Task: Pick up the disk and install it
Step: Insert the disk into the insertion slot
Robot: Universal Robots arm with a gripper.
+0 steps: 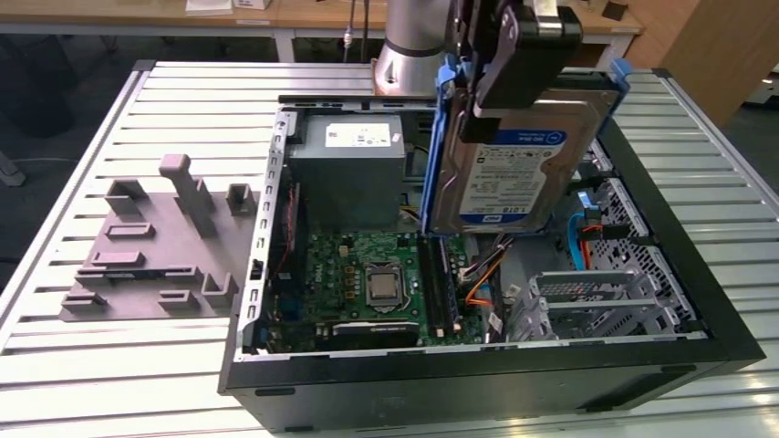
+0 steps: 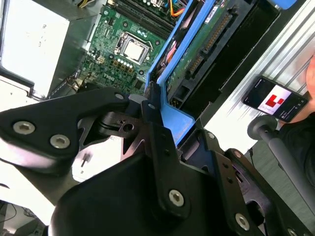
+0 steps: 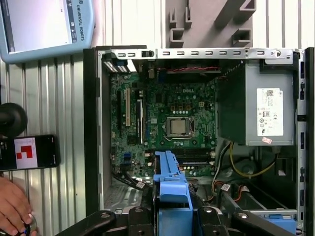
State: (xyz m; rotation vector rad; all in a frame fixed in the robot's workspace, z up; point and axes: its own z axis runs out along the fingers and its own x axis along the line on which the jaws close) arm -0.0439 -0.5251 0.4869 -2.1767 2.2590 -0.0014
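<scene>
The disk (image 1: 505,178), a silver hard drive with a blue-and-white label and a blue carrier frame, hangs upright on edge above the open computer case (image 1: 487,370). My gripper (image 1: 490,102) is shut on its upper edge. In the second wrist view the black fingers (image 2: 153,129) clamp the blue frame (image 2: 173,114), and the disk's green circuit side (image 2: 197,49) faces sideways. The first wrist view has the blue frame (image 3: 170,183) between the fingers, over the motherboard's edge.
Inside the case lie the motherboard (image 1: 378,283), a grey power supply box (image 1: 353,169) and a silver drive cage (image 1: 608,297). A grey fixture block (image 1: 146,246) sits at the exterior view's left. A phone (image 3: 29,152), a hand (image 3: 12,209) and a pendant (image 3: 44,24) lie beside the case.
</scene>
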